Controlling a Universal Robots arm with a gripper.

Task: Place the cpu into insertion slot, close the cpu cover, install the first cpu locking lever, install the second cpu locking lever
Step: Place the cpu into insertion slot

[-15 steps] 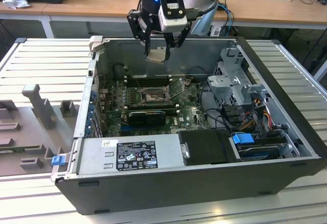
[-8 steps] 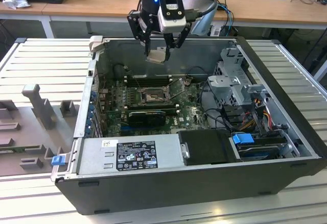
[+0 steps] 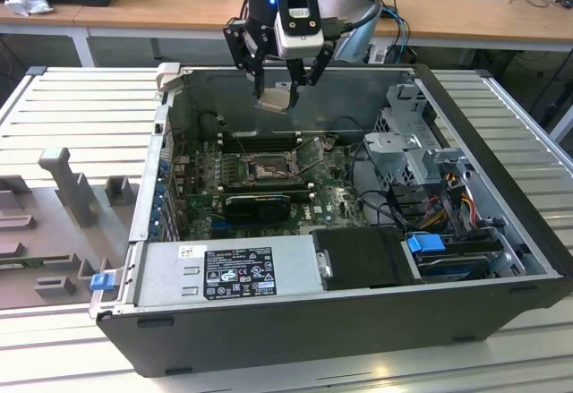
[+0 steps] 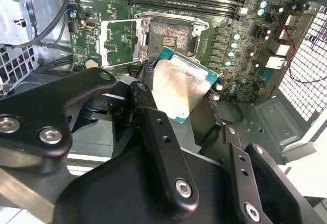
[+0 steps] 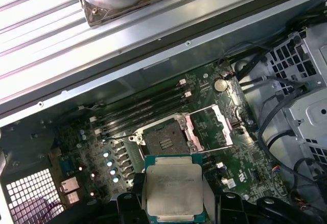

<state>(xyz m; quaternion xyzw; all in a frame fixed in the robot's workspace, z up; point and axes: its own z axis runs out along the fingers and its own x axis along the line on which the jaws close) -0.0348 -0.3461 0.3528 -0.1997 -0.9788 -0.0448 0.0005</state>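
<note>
While the claw [image 3: 277, 94] grips the cpu [image 5: 172, 191] above the case, the insertion slot [image 5: 164, 141] sits empty with its cpu cover [image 4: 120, 24] open, so nothing's installed yet.

Bright light is falling from above on the ribbed grey metal table [image 3: 72, 115]. Soft shadow is filling the open black computer case [image 3: 358, 321]. Glare is shining off the small flat silver-beige cpu [image 4: 179, 89].
</note>
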